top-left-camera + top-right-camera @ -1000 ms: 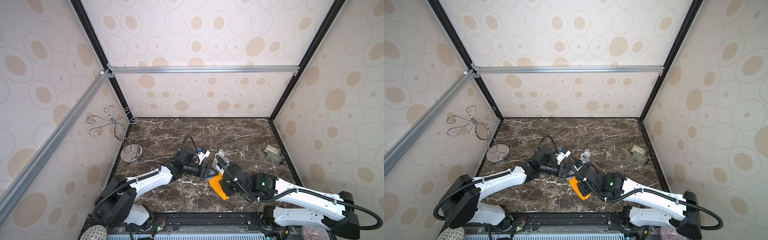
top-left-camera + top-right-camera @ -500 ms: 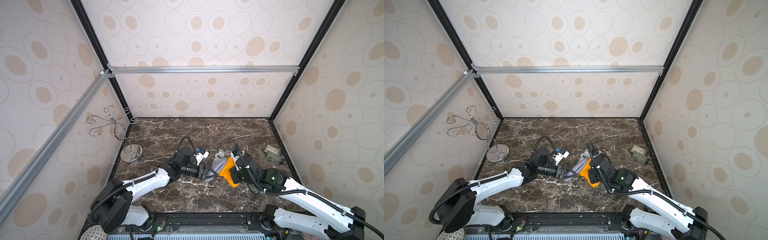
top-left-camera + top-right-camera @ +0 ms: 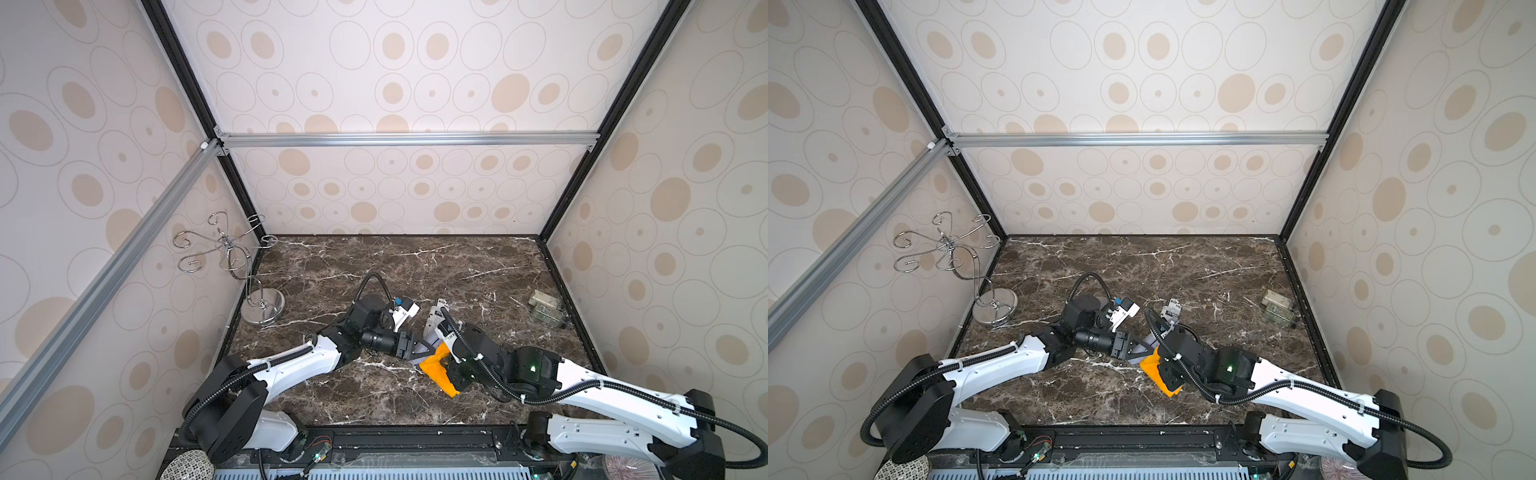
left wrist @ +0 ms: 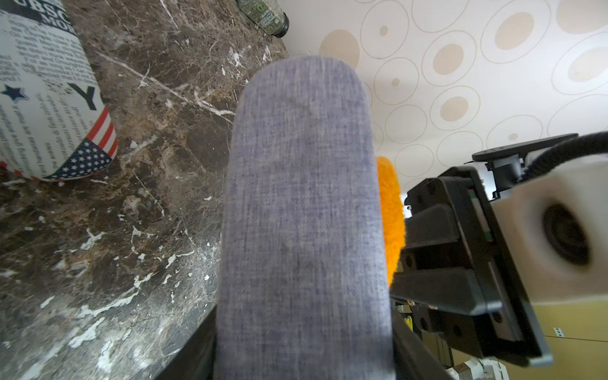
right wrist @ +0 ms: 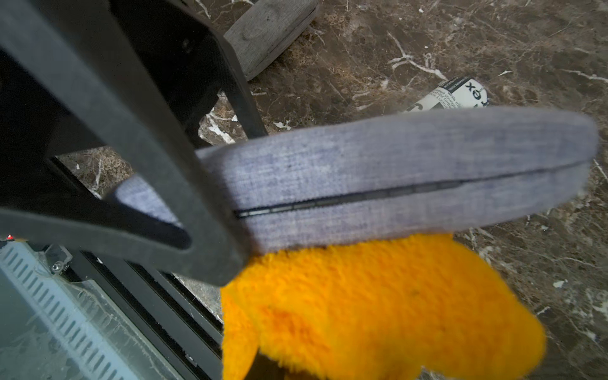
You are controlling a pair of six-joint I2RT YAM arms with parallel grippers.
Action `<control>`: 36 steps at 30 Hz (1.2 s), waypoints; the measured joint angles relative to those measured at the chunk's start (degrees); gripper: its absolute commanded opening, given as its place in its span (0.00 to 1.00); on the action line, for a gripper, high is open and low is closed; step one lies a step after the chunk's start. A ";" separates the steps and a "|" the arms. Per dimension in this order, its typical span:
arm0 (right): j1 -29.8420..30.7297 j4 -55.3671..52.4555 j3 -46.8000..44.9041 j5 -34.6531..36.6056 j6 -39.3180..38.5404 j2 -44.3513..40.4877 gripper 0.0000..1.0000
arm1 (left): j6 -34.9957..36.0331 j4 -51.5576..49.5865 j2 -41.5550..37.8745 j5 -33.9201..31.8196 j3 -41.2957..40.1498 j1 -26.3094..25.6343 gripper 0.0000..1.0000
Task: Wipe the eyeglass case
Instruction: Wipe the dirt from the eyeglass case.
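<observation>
Grey fabric eyeglass case (image 4: 302, 214) juts straight out from the left gripper (image 3: 420, 349), whose jaws clamp its near end, clear of the marble tabletop (image 3: 374, 270). Right gripper (image 3: 451, 368), pressed together on an orange cloth (image 5: 378, 306), holds the cloth against the case's long side. Just beyond both grippers lies a newsprint-patterned case (image 4: 49, 108) showing a bold "Y", a blue star and a stars-and-stripes flag. Its small print is unreadable.

Grey-blue woven-fabric eyeglass case (image 4: 302, 214), faint heathered weave; fluffy cloth (image 5: 378, 306), plain bright orange; marble desk (image 3: 374, 266), dark brown, white veins; rounded newsprint-print case (image 4: 49, 98), white, black lettering, stars-and-stripes end; papered walls (image 3: 415, 62), cream, beige ovals inside thin rings.
</observation>
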 measured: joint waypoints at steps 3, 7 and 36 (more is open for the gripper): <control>-3.15 -0.55 0.00 -0.07 0.02 -0.50 0.00 | 0.85 0.39 0.00 -0.02 0.00 -0.07 0.53; -11.21 -2.58 0.22 0.98 -0.39 -1.70 0.00 | 1.75 1.18 -0.02 0.52 -0.81 -0.50 0.54; -16.48 -6.56 0.48 0.22 2.49 -2.82 0.00 | 4.55 2.03 -1.29 0.07 -4.70 -2.29 0.54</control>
